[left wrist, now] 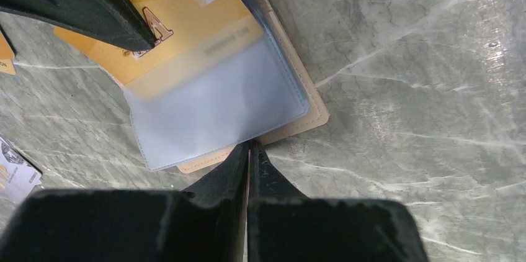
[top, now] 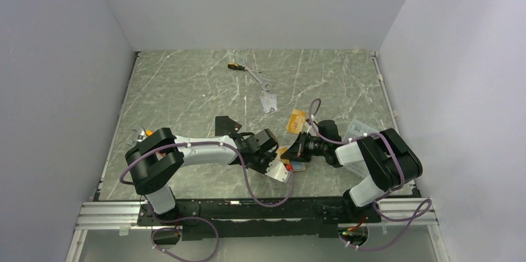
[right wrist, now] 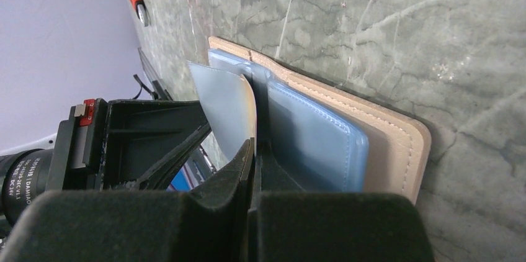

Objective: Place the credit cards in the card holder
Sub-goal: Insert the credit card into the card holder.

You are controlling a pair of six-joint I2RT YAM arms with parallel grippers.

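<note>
The left fingers (left wrist: pixel 226 172) are all but pressed together, their tips nipping the tan rim of the holder (left wrist: pixel 313 116). It lies open on the table (left wrist: pixel 422 88) toward the near edge, a clear sleeve (left wrist: pixel 217 107) spread over part of an orange card (left wrist: pixel 180 13). The right fingers (right wrist: pixel 239 169) are pressed tight on a thin pale grey leaf (right wrist: pixel 226 100) standing up beside the holder's blue pockets (right wrist: pixel 316 144); whether it is a card or a sleeve I cannot tell. Farther back a silver card (top: pixel 268 102) and an orange card (top: pixel 296 120) lie loose, the orange one nearer the holder.
</note>
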